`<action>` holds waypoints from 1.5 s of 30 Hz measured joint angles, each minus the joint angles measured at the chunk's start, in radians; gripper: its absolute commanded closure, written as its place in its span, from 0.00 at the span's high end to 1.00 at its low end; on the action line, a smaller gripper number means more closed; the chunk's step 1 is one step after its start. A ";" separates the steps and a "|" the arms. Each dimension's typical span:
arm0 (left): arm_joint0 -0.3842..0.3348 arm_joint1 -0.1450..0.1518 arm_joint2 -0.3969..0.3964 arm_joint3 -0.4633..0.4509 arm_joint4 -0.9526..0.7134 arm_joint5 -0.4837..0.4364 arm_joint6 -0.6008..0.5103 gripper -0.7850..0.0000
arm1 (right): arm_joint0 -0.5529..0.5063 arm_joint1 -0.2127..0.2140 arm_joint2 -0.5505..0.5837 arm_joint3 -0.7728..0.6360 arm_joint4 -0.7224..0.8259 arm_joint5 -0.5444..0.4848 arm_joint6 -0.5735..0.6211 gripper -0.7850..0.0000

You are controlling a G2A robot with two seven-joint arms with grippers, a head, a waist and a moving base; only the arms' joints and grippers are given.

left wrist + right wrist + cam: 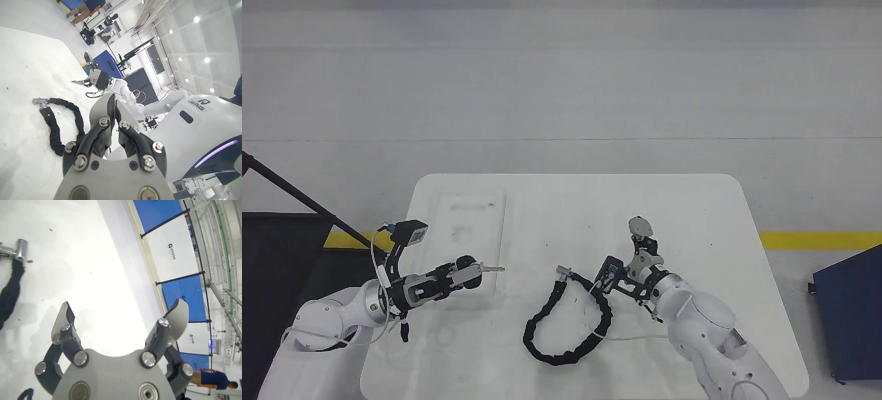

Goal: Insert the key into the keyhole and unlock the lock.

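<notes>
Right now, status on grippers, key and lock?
Left gripper shut on key, apart from lock cylinder. Right gripper open beside chain. Key not yet inserted.

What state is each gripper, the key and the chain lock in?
Left gripper: shut on the small silver metal key.
Right gripper: open, holding nothing.
Black fabric-sleeved chain lock: closed loop, lying on the white table.
Silver lock cylinder: no key inserted.

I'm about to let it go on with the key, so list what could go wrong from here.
The lock lies loose on the table, and the right gripper near it is open, holding nothing. A push from the key may just slide the lock away.
The key juts thin from the shut left gripper. An off-line approach could twist it in the grip.
</notes>
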 measured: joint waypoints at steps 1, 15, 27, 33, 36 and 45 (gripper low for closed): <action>0.000 0.000 0.000 0.000 0.000 0.000 0.000 0.00 | 0.000 0.000 -0.002 0.000 -0.002 -0.002 -0.007 1.00; 0.000 0.000 0.000 0.000 0.000 0.000 0.000 0.00 | -0.005 0.000 0.004 0.003 0.007 -0.006 -0.005 1.00; 0.000 0.000 0.000 0.000 0.000 0.000 0.000 0.00 | 0.087 -0.018 -0.001 -0.003 0.854 -0.506 0.324 1.00; 0.000 0.000 0.000 0.000 0.000 0.000 0.000 0.00 | 0.250 -0.047 -0.146 0.042 0.913 -0.417 0.541 1.00; 0.000 0.000 0.000 0.000 0.000 0.000 0.000 0.00 | 0.299 -0.061 -0.210 0.065 0.857 -0.365 0.565 0.99; 0.000 0.000 0.000 0.000 0.000 0.000 0.000 0.00 | 0.343 -0.078 -0.281 0.138 0.730 -0.246 0.587 0.44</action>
